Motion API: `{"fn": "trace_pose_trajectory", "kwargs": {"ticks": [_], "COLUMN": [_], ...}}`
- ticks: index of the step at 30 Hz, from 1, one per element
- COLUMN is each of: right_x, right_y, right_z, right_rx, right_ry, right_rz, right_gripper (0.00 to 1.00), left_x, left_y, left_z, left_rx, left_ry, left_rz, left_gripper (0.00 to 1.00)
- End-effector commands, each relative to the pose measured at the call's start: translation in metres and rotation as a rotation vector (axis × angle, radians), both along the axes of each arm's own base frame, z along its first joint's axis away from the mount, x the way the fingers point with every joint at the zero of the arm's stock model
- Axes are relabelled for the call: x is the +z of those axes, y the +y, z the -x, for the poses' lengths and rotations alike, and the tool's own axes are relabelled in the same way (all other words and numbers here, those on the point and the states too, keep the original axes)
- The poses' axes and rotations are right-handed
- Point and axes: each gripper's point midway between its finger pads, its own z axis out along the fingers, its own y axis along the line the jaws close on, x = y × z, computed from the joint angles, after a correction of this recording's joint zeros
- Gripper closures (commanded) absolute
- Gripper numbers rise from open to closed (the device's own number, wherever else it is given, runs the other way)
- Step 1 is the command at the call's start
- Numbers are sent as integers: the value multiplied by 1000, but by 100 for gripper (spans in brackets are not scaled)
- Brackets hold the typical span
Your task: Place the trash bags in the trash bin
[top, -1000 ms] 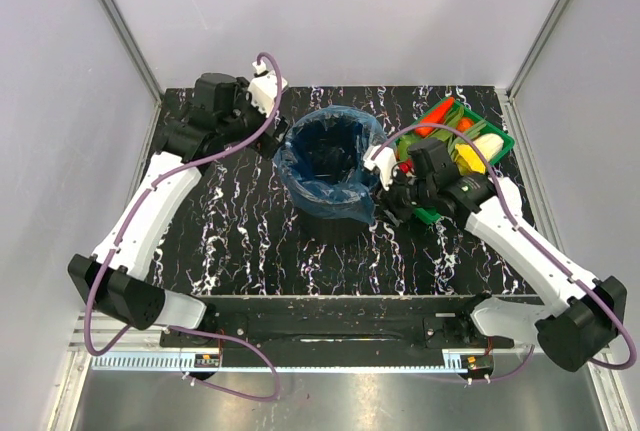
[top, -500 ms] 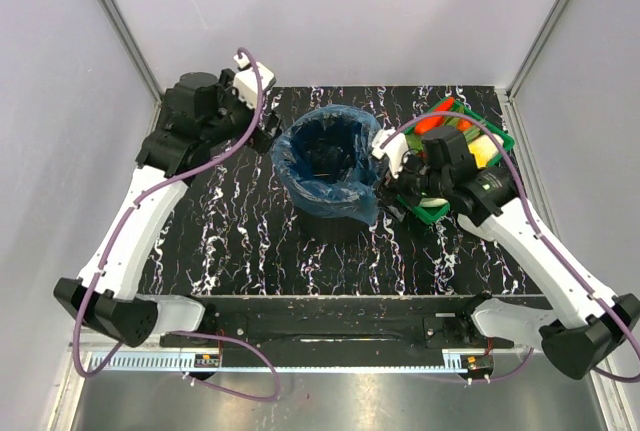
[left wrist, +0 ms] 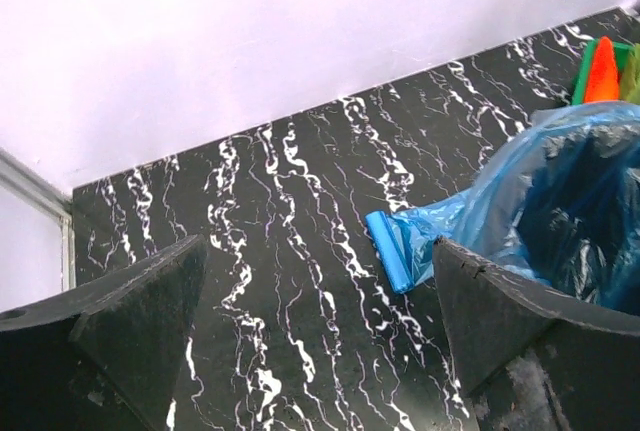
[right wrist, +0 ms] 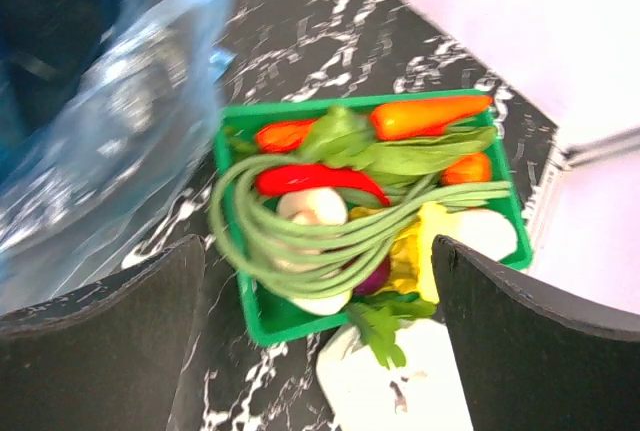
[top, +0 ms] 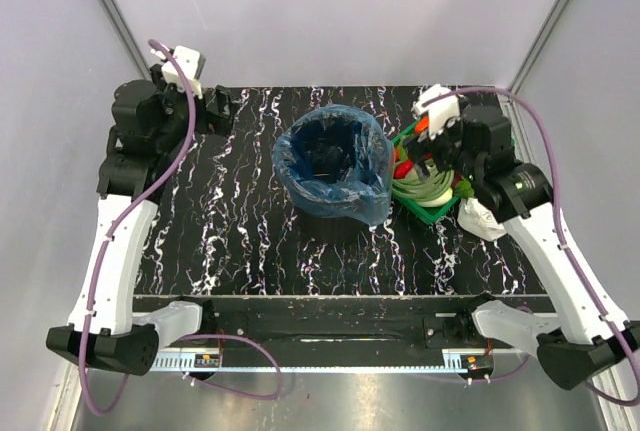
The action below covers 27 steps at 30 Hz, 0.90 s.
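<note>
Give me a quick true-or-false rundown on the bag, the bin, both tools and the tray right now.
1. A blue bag lines the bin, its edge draped over the rim. True.
2. The left tool grips the bag. False: it is open, empty and apart from the bag.
3. The right tool is open above the green tray. True.
4. The white lump lies inside the tray. False: it lies on the table beside the tray.
5. The tray is empty. False: it holds vegetables.
</note>
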Motion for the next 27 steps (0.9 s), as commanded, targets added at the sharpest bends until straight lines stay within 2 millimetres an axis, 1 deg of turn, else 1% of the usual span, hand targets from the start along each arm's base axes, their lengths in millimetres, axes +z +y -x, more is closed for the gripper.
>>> {"fn": "trace_pose_trajectory", "kwargs": {"ticks": [1,2,3,5,9,11,15,19,27], "right_x": [64,72,71,79,81,82,85,82,77], "right_y": [-33,-42,-47,-53,-61,-67,-74,-78,-87], "right_z": [-48,-55,-64,-77,-100,-108,-119,-127,-133], "right_rx": [-238,-277,-306,-327,-361,-392,-439,-478,-540], "right_ry": [-189,-202,-198,-201,-206,-223,-266,-268,-287], "right_rz": [-149,-174,-197,-240,-285,-300,-309,-313,-310], "right_gripper": [0,0,0,0,0,0,0,0,0], "left_x": [6,1,-2,-6,-4,-3,-8,-12,-17], "left_y": [18,20,23,29,39,44,50,51,47], "left_z": [-13,-16,-19,-25,-34,-37,-43,-45,-48], "left_rx": [81,87,95,112,133,146,169,172,152], "left_ry": [-53,-51,-47,-45,-60,-70,-76,-96,-100], "left_rz": [105,111,118,117,130,130,117,109,122], "left_gripper": [1,1,1,1,1,1,1,1,1]}}
